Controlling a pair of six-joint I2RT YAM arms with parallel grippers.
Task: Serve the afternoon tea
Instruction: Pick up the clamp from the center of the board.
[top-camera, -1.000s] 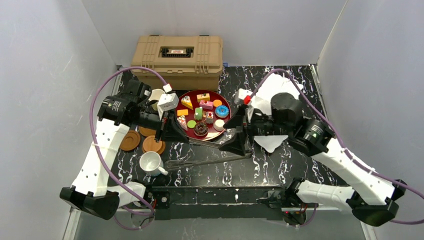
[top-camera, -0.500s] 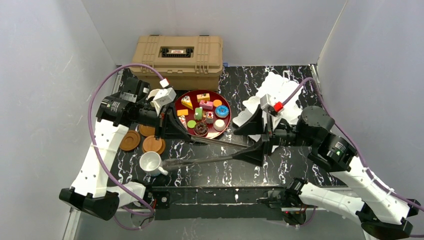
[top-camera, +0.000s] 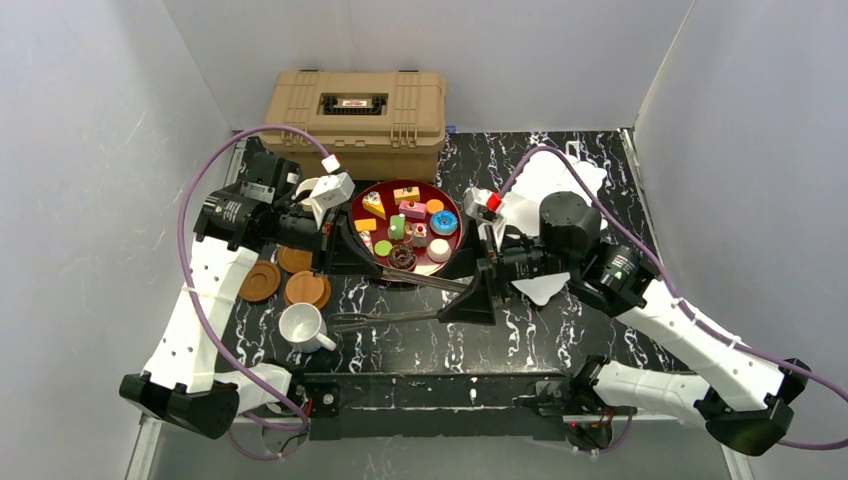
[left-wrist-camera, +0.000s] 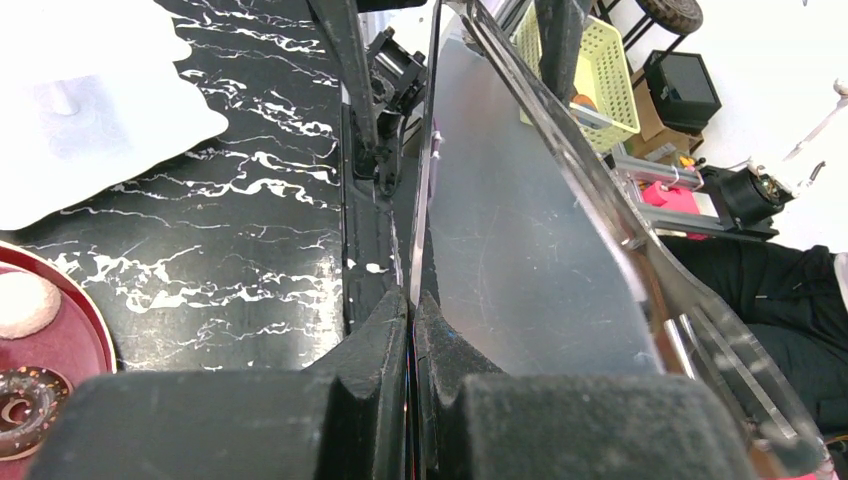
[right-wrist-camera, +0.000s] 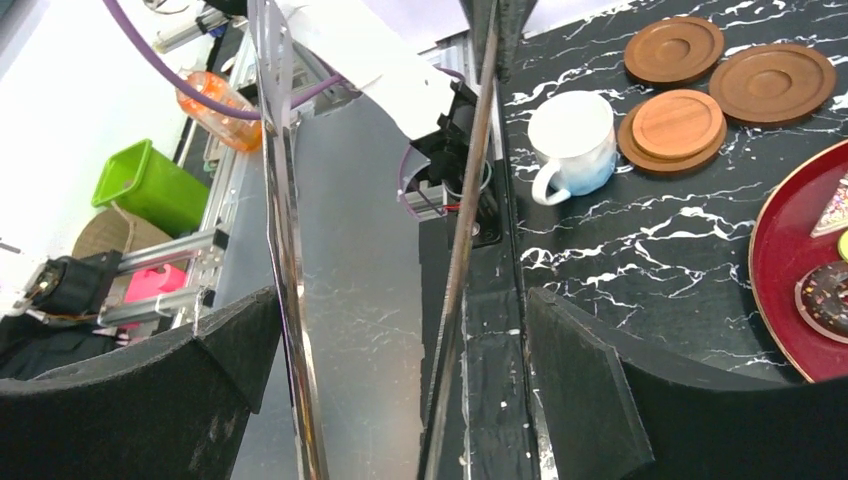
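Metal tongs (top-camera: 400, 320) lie over the black marble table in front of the dark-red tray. My left gripper (top-camera: 350, 262) is shut on the thin edge of one tong arm (left-wrist-camera: 418, 200). My right gripper (right-wrist-camera: 400, 295) is open, its fingers standing outside both tong arms (right-wrist-camera: 285, 250) near where they meet. Toy cakes and doughnuts (top-camera: 412, 222) sit on the tray. A white mug (top-camera: 300, 325) stands by the tongs' free tip, and a pale mug (top-camera: 312, 188) is partly hidden behind the left wrist. Brown saucers (top-camera: 260, 282) lie behind the white mug. White stand pieces (top-camera: 560, 180) lie under the right arm.
The dark-red tray (top-camera: 455, 248) sits mid-table, with a tan case (top-camera: 355, 108) against the back wall. Grey walls close in left, right and back. The arm bases and a black rail (top-camera: 430, 385) line the near edge.
My right arm swung out to the right, then came back left, and its open fingers again straddle the tongs. The tongs shifted slightly. The left gripper stayed shut in place.
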